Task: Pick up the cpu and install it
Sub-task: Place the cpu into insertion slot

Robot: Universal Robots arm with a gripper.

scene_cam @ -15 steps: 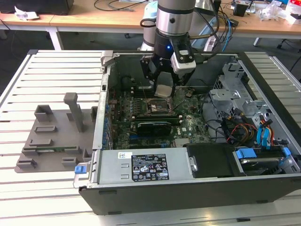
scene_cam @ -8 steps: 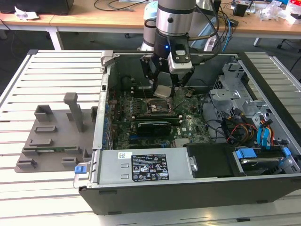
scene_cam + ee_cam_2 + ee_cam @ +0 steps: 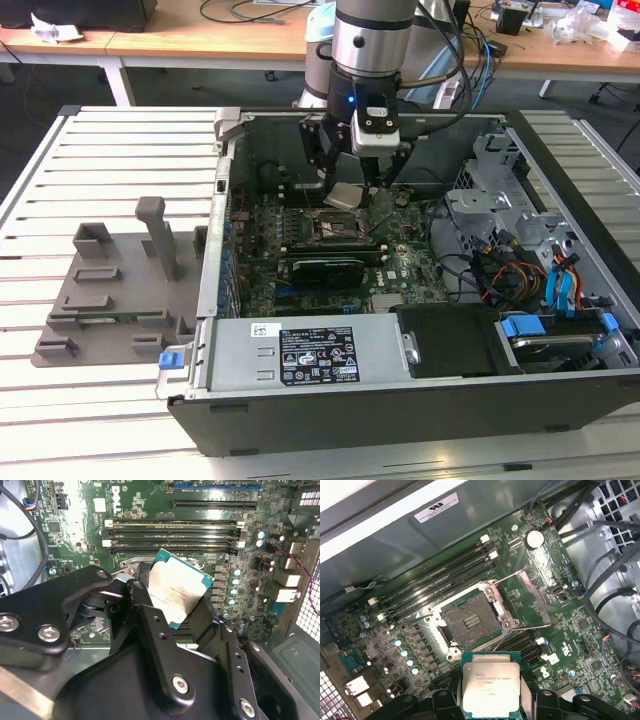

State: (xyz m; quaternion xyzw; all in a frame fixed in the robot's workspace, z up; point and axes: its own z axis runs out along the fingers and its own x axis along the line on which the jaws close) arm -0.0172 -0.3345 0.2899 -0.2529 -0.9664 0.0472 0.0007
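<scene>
Exterior view, upper centre: the gripper (image 3: 345, 192) pinches the cpu (image 3: 343, 196) over the open computer case (image 3: 400, 410), higher in frame than the graphics card (image 3: 325, 268). Second wrist view: black fingers (image 3: 145, 620) clamp the cpu's edges, memory slots (image 3: 172, 530) behind. First wrist view: the open socket (image 3: 470, 622) lies unobstructed just beyond the cpu

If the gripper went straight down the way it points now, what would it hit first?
Probably the open socket on the motherboard. The gripper, shut on the cpu, hangs just above it, but how exactly they line up is unclear.
</scene>
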